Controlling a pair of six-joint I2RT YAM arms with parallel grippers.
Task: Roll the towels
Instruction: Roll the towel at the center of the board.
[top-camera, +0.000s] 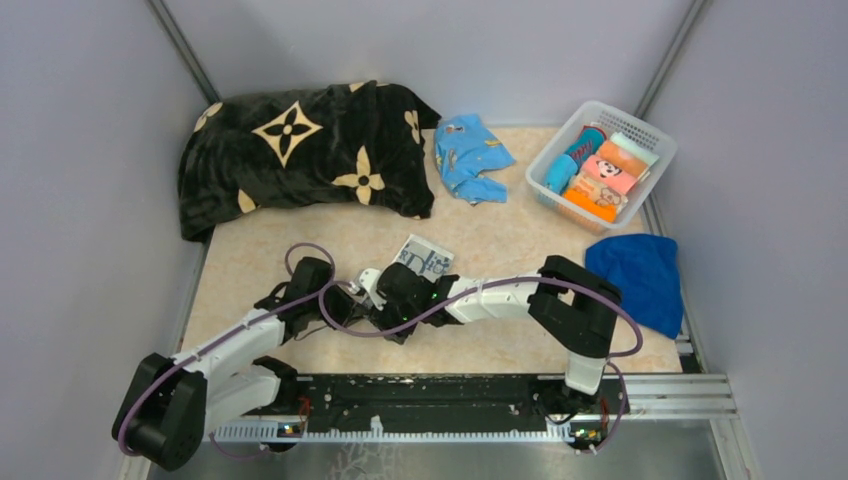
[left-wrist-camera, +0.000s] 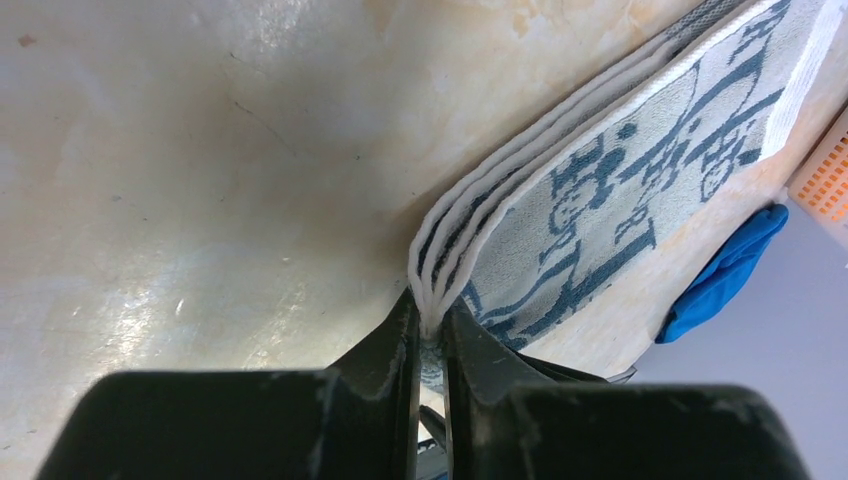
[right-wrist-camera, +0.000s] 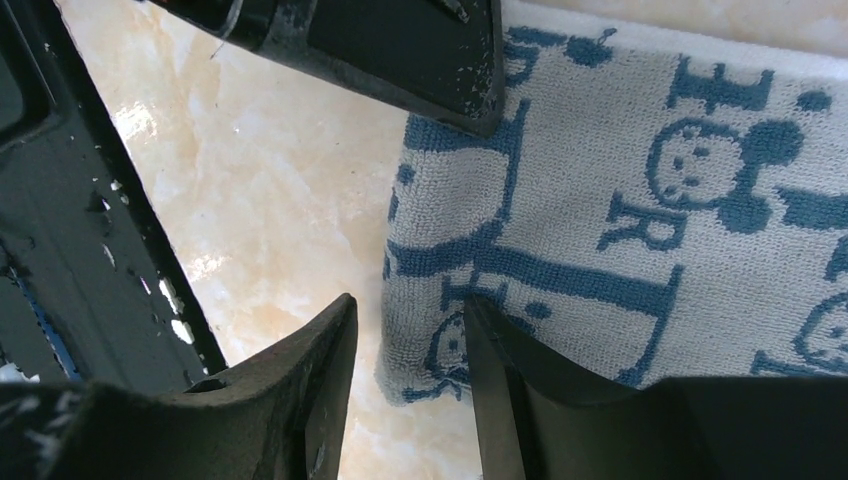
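Three towels (top-camera: 425, 258), one black flowered blanket (top-camera: 300, 150), one white basket (top-camera: 645, 128), two robot arms (top-camera: 500, 295).

From my console, the desk (top-camera: 300, 250) reads as a cream, marble-patterned top, glossy enough to throw glare in both wrist views. At its far left corner a black blanket (top-camera: 300, 150) with cream four-petal flower motifs lies heaped and rumpled near the back wall. At the far right I see a white lattice basket (top-camera: 640, 125) set at an angle, packed with colourful bundles (top-camera: 600, 180): orange, pink with a cartoon face, blue, and one striped. I think they are rolled cloths, though the overhead view is too small to be sure. A slotted metal rail (top-camera: 680, 392) runs along the near edge, and plain grey walls (top-camera: 90, 120) close in both sides.
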